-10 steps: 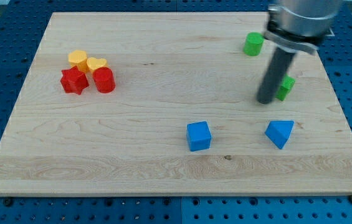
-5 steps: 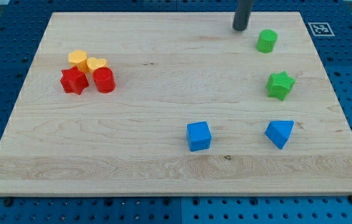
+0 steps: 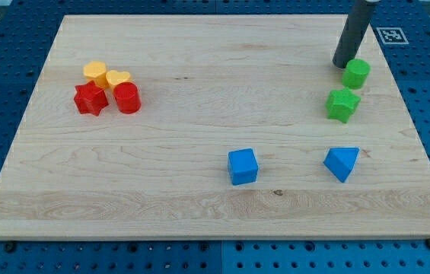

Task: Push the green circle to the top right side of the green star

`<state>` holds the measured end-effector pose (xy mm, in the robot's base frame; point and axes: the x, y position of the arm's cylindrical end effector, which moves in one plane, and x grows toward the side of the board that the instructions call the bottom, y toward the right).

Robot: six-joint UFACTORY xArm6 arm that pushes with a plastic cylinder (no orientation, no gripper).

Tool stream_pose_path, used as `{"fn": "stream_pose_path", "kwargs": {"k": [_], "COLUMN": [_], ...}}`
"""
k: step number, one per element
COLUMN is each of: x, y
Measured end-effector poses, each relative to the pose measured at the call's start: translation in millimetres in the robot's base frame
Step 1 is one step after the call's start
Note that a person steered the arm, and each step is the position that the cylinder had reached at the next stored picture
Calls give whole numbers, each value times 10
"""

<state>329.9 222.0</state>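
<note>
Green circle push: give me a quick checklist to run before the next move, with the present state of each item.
1. My tip in view: ok, at the upper left edge of the green circle.
2. Tip contact with the circle: cannot tell, they look touching or nearly so.
3. Circle at the top right of the green star: ok, just above and slightly right, close to it.
4. Circle on the board: ok, but near the view's right edge.
5. Other blocks out of the way: ok, blue cube and blue triangular block lie lower.
</note>
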Motion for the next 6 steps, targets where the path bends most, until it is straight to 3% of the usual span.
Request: {"fn": "stream_pose_path", "kwargs": {"k": [2,4,6], "x": [108,104,413], "y": [507,128,40]}}
